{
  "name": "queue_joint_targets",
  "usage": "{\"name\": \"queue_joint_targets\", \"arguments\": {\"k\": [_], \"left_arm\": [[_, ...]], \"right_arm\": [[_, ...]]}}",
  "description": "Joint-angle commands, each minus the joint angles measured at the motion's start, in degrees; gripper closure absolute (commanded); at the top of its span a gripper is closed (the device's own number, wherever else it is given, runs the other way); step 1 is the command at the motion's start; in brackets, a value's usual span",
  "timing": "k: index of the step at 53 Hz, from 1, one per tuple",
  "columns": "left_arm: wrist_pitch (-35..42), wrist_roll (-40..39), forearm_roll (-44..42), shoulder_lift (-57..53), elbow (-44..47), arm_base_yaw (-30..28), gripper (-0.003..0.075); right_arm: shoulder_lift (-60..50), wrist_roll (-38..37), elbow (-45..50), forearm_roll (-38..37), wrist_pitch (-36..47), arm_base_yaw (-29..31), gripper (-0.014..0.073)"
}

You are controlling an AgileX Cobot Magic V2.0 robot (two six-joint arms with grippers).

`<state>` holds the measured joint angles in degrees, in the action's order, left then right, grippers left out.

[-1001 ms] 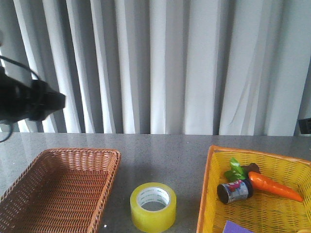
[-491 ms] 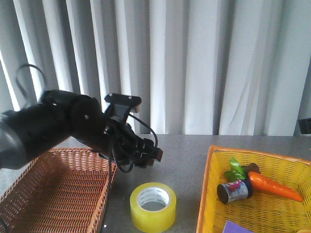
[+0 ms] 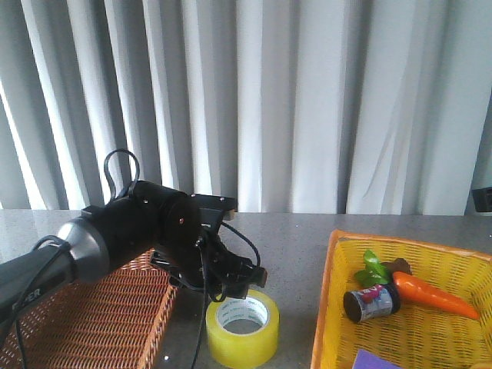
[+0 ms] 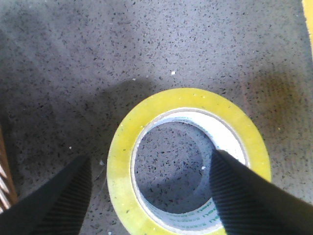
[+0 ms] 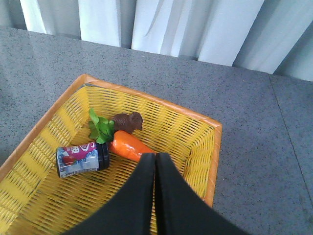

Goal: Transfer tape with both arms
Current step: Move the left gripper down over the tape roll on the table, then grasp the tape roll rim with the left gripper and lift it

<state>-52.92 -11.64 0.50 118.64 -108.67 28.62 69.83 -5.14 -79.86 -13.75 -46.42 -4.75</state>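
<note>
The tape [image 3: 242, 329], a wide yellow roll with a white printed core, lies flat on the grey table between the two baskets. My left arm [image 3: 146, 227] reaches in from the left, and its gripper [image 3: 247, 283] hangs just above the roll's left side. In the left wrist view the left gripper [image 4: 150, 156] is open over the tape [image 4: 122, 147]. One finger [image 4: 63, 196] is outside the roll and the other finger [image 4: 244, 196] is over its opposite wall. My right gripper [image 5: 155, 161] is shut on nothing, above the yellow basket [image 5: 146, 100].
A brown wicker basket [image 3: 100, 323] stands at the front left, partly behind the left arm. The yellow basket [image 3: 330, 292] at the right holds a toy carrot [image 3: 430, 296], a small can [image 3: 373, 302] and a purple item. Grey curtains close the back.
The left arm has swung in from the far left edge and come down over the tape. The tape and the baskets' contents have not moved.
</note>
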Motion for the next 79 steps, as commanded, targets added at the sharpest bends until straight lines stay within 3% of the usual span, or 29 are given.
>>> {"name": "queue_joint_targets", "arguments": {"k": [1,12,25,45,53,69,79], "left_arm": [[0.59,-1.29,0.04,-2.40,-1.94,0.25,0.0235],[-2.75,-1.75,-0.19,0.26,-1.94,0.25,0.0235],[-2.26,-7.44,-2.86,1.16,-1.94,0.25,0.0235],[-2.14,-7.45,-1.33,3.76,-2.00,0.25,0.0251],[-2.06,-7.45,-1.24,3.76,-2.40,0.25,0.0355],[-2.11,-7.11,-0.50,3.41,-2.40,0.65,0.0705],[0.66,-6.73,-0.50,1.49,-2.40,0.76,0.0728]], "right_arm": [[-1.19,0.04,-1.47,-1.27,3.43,0.07,0.0602],[-1.19,0.04,-1.47,-1.27,3.43,0.07,0.0602],[-1.19,0.04,-1.47,-1.27,3.43,0.07,0.0602],[-1.19,0.04,-1.47,-1.27,3.43,0.07,0.0602],[-1.19,0.04,-1.47,-1.27,3.43,0.07,0.0602],[-1.19,0.04,-1.47,-1.27,3.43,0.07,0.0602],[-1.19,0.04,-1.47,-1.27,3.43,0.07,0.0602]]}}
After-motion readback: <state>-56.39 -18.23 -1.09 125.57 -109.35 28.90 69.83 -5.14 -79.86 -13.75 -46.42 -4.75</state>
